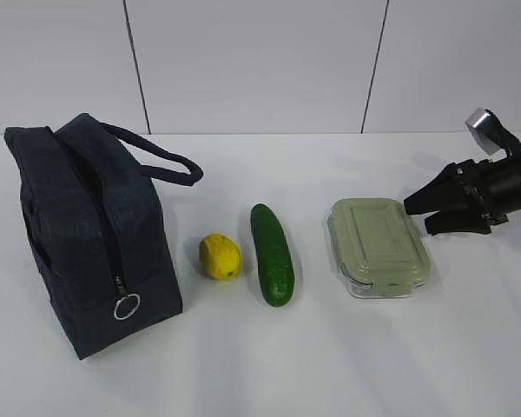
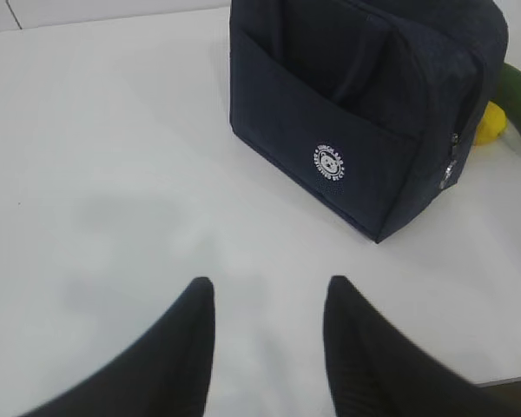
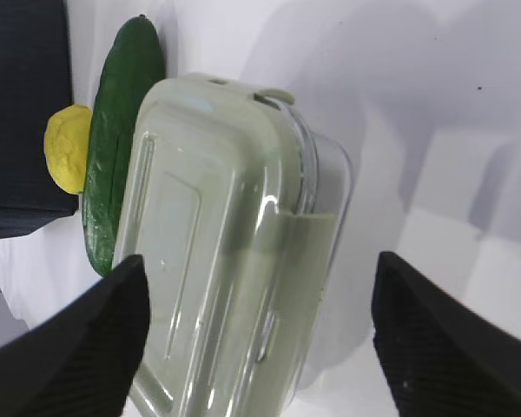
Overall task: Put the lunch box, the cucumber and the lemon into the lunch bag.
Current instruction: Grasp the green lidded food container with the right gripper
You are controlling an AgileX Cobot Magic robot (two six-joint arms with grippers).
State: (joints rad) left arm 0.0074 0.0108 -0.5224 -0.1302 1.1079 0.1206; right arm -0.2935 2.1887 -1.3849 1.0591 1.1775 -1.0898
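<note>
The navy lunch bag [image 1: 82, 234] stands at the left, its zipper with the ring pull [image 1: 127, 307] facing front; it also shows in the left wrist view [image 2: 356, 113]. The yellow lemon [image 1: 219, 256] lies beside it, then the dark green cucumber [image 1: 272, 254], then the lunch box [image 1: 379, 246] with the sage-green lid. My right gripper [image 1: 417, 214] is open, just right of the lunch box and above the table; the box [image 3: 234, 243] lies just ahead of its spread fingers. My left gripper [image 2: 269, 300] is open and empty over bare table, some way from the bag.
The white table [image 1: 330, 365] meets a grey panelled wall at the back. The bag's loop handle [image 1: 161, 161] sticks out toward the lemon. The lemon [image 3: 68, 148] and cucumber [image 3: 117, 139] lie beyond the box in the right wrist view.
</note>
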